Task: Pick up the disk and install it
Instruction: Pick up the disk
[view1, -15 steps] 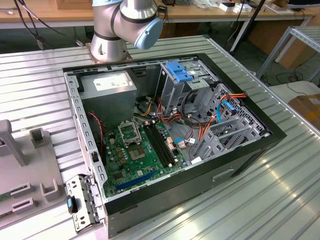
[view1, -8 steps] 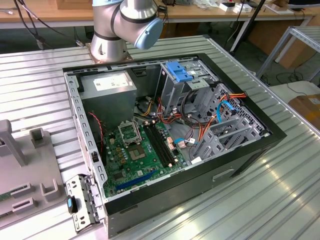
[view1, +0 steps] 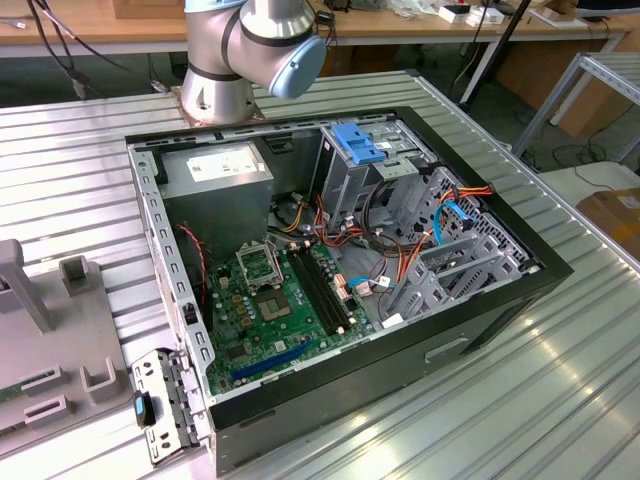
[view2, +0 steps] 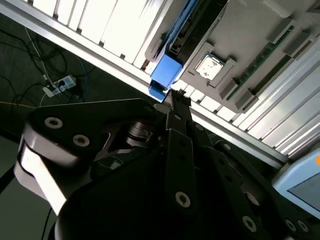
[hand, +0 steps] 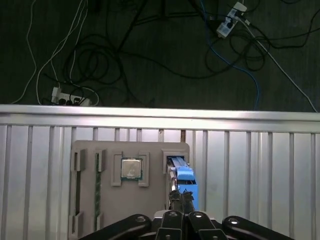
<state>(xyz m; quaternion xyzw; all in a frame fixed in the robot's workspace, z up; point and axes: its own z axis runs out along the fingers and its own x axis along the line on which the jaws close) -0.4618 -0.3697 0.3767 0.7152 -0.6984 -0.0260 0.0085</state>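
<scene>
Disk: stood on edge in a slot of the grey holder, its blue bracket facing the tool.
Tool: closed, just by the bracket; we could not tell whether they touched.
Holder: lower left of the exterior view, on the ribbed surface.
Handling: we judged it stiff, weighty and shock-sensitive, best gripped across the bracket's sides.

Glaring ribbed metal table; in the exterior view, wooden bench at twelve o'clock, cardboard box at three; dark cable-strewn floor in the first wrist view.
</scene>
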